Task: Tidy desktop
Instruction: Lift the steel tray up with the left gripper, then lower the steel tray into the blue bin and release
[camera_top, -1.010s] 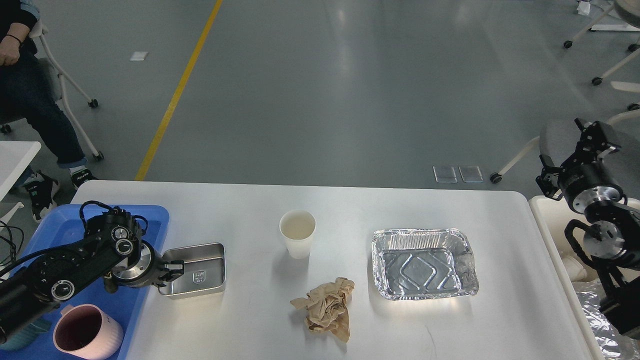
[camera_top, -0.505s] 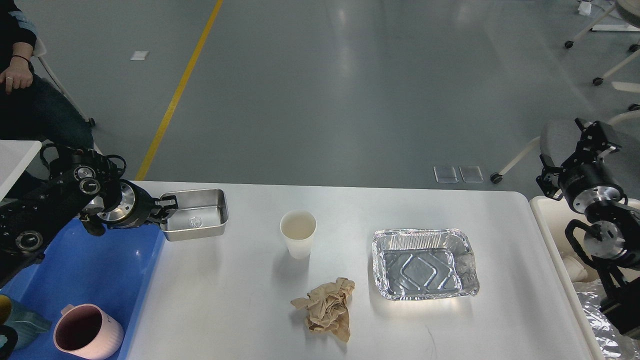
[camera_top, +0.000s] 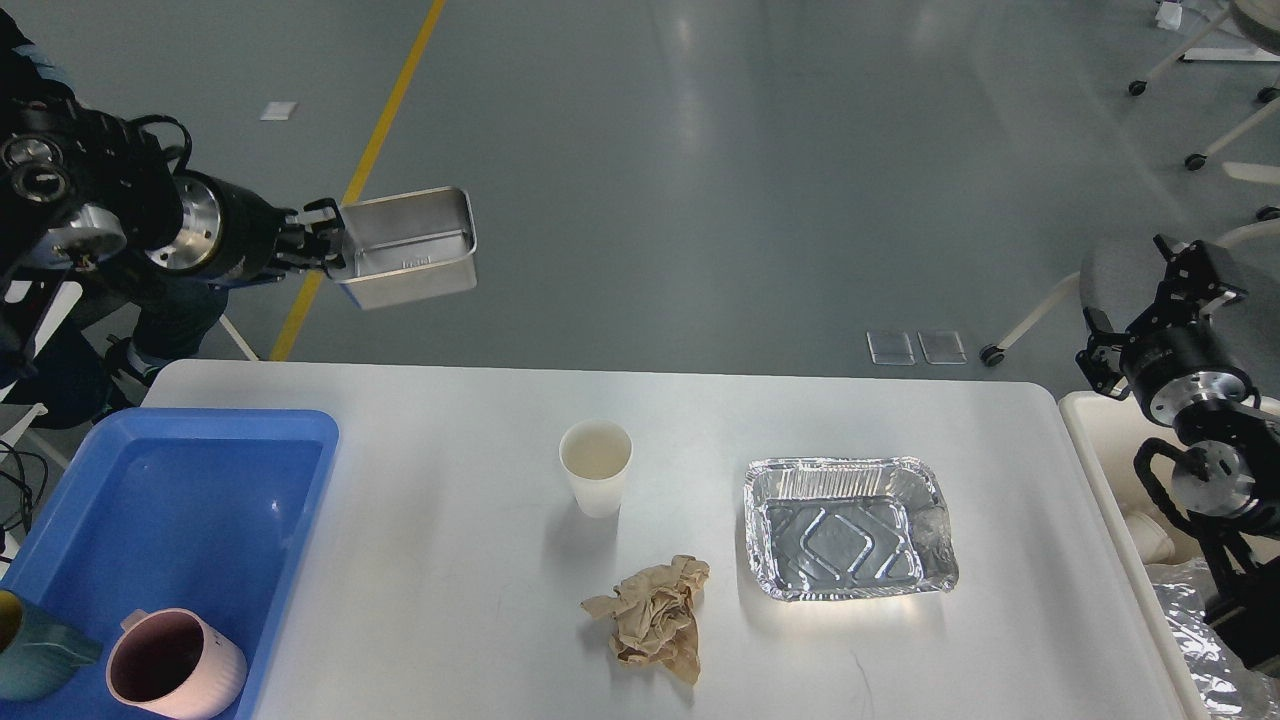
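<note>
The white desktop (camera_top: 450, 560) carries a white paper cup (camera_top: 595, 465), a crumpled brown paper (camera_top: 655, 615) and an empty foil tray (camera_top: 848, 525). My left gripper (camera_top: 332, 245) is shut on the left rim of a small steel tin (camera_top: 412, 245) and holds it high in the air, beyond the desktop's far left corner. The tin is roughly level, its open side up. My right gripper (camera_top: 1190, 268) is raised off the desktop's right edge, above the cream bin; it is dark and its fingers are spread wide open.
A blue plastic tray (camera_top: 160, 490) lies at the desktop's left edge, with a pink mug (camera_top: 170, 665) and a teal cup (camera_top: 30, 655) in its near end. A cream bin (camera_top: 1095, 440) holding crumpled foil stands at the right. A seated person is behind my left arm.
My left gripper has lifted the steel tin from the desktop beside the blue tray, up and away to well above the far left corner. The right arm has barely moved.
</note>
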